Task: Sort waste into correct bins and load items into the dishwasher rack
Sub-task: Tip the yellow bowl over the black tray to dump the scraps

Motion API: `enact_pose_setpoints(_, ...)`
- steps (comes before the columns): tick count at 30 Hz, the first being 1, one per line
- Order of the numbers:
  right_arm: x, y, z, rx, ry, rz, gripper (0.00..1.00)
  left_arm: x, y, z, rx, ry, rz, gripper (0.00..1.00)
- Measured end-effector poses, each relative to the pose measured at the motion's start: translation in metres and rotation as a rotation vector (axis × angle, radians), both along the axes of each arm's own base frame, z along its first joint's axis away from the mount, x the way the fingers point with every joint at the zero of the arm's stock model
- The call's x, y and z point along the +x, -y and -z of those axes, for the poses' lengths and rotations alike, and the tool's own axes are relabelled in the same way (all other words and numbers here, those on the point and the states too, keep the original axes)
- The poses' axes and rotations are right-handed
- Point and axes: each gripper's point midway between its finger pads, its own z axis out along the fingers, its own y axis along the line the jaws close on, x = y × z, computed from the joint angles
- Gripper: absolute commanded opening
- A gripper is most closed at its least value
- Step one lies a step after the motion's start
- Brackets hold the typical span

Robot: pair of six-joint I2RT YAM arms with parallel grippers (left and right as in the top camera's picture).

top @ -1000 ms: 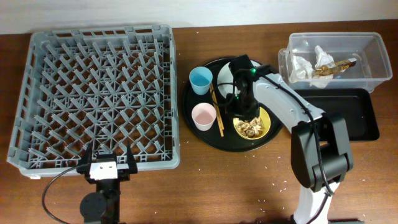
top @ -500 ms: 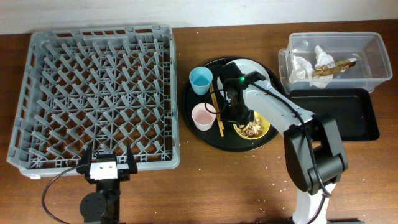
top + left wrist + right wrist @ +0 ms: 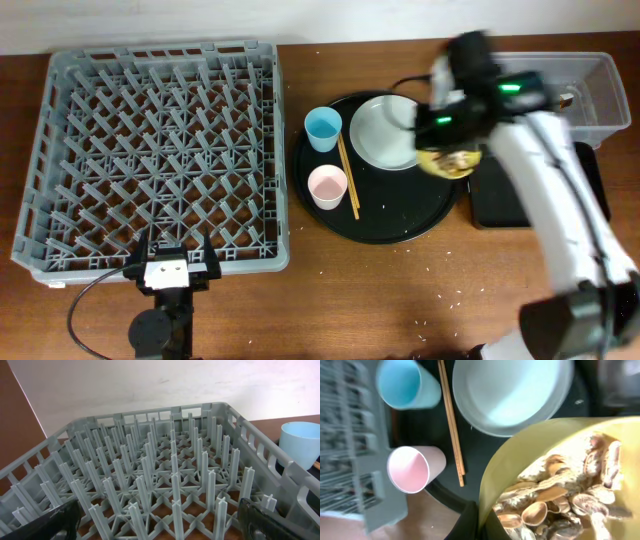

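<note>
Yellow bowl (image 3: 447,160) of food scraps (image 3: 560,500) pinched at rim by right gripper (image 3: 479,521), held over right edge of round tray (image 3: 380,225). Shallow black tray (image 3: 488,205) just to bowl's right, lower. Left gripper (image 3: 160,527) spread, well apart.

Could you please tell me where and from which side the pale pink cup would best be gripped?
Probably by its rim, from straight above: the pale pink cup stands upright, mouth open, so one finger can go inside and one outside the wall. Choose the side facing the dishwasher rack, since the chopsticks lie close along the other side.
</note>
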Motion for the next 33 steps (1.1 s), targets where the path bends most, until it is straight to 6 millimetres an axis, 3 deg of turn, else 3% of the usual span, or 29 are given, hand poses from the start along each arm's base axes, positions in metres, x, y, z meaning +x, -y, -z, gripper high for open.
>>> enact_pose_setpoints(3, 0.002, 0.064, -0.014, 0.111, 0.045, 0.029, 0.04, 0.0, 0.0, 0.0, 0.0, 0.0, 0.0, 1.0)
enact_pose_setpoints(6, 0.003, 0.099, -0.016, 0.21, 0.098, 0.021, 0.04, 0.0, 0.0, 0.0, 0.0, 0.0, 0.0, 1.0)
enact_pose_setpoints(8, 0.003, 0.122, -0.009, 0.254, 0.13, 0.038, 0.04, 0.0, 0.0, 0.0, 0.0, 0.0, 0.0, 1.0)
enact_pose_setpoints(11, 0.009, 0.155, 0.018, 0.369, 0.219, 0.07, 0.04, 0.0, 0.0, 0.0, 0.0, 0.0, 0.0, 1.0)
enact_pose_setpoints(16, 0.002, 0.179, 0.057, 0.501, 0.307, 0.121, 0.04, 0.0, 0.0, 0.0, 0.0, 0.0, 0.0, 1.0)
enact_pose_setpoints(20, 0.0, 0.173, 0.072, 0.576, 0.373, 0.097, 0.04, 0.0, 0.0, 0.0, 0.0, 0.0, 0.0, 1.0)
enact_pose_setpoints(24, -0.002, 0.18, 0.066, 0.674, 0.406, 0.12, 0.04, 0.0, 0.0, 0.0, 0.0, 0.0, 0.0, 1.0)
enact_pose_setpoints(29, -0.02, 0.222, 0.055, 0.846, 0.469, 0.254, 0.04, 0.0, 0.0, 0.0, 0.0, 0.0, 0.0, 1.0)
enact_pose_setpoints(33, -0.024, 0.226, 0.043, 0.925, 0.489, 0.277, 0.04, 0.0, 0.0, 0.0, 0.0, 0.0, 0.0, 1.0)
